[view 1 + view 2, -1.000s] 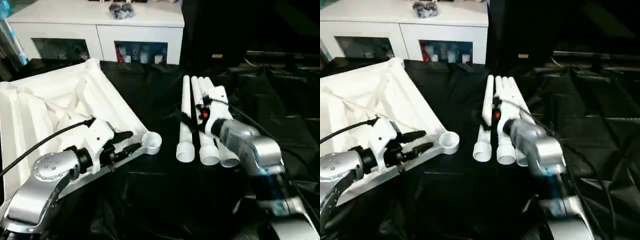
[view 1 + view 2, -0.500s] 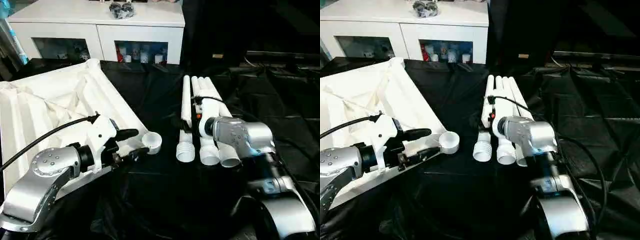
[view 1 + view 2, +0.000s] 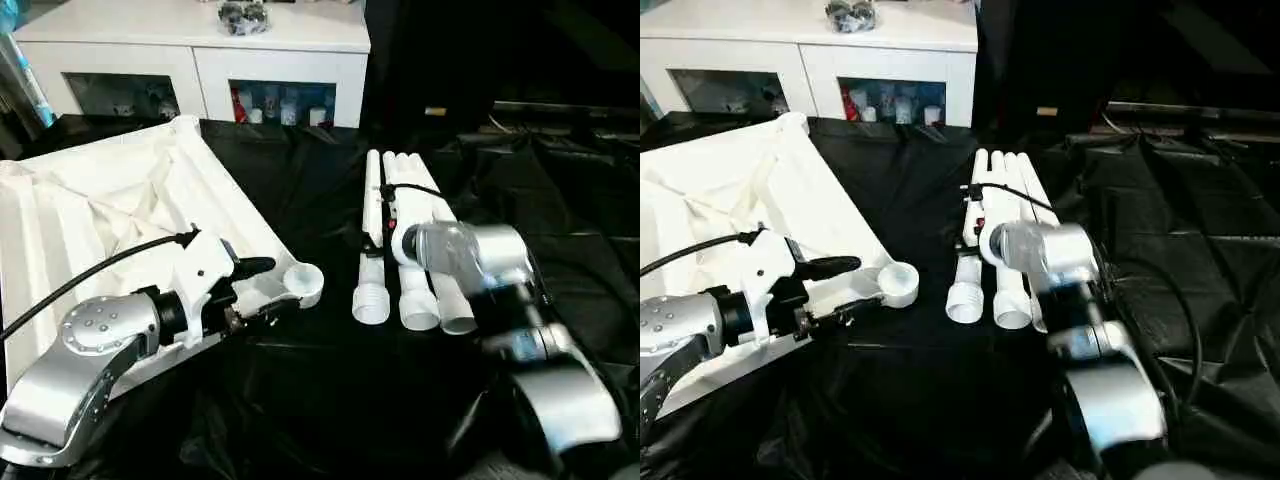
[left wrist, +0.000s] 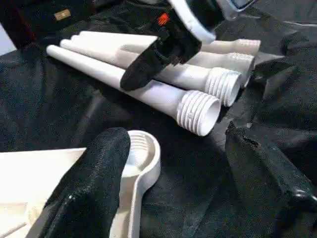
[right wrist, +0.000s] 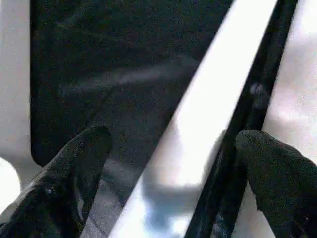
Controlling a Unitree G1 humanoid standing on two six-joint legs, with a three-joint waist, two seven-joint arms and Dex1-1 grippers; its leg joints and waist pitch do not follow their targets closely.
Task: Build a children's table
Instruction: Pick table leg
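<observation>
At centre frame, beside the ribbed white plastic tabletop [image 3: 110, 200], the wide-open right gripper [image 4: 148, 62] should straddle one tapered white tubular leg [image 3: 371, 235] squarely before closing, while the open left gripper [image 3: 262, 288] brackets the corner socket [image 3: 303, 283].

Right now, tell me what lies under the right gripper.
Under the open right gripper lie the white legs, side by side on the black cloth, threaded ends toward the robot. Four ends show; the arm covers part of the bundle.
</observation>
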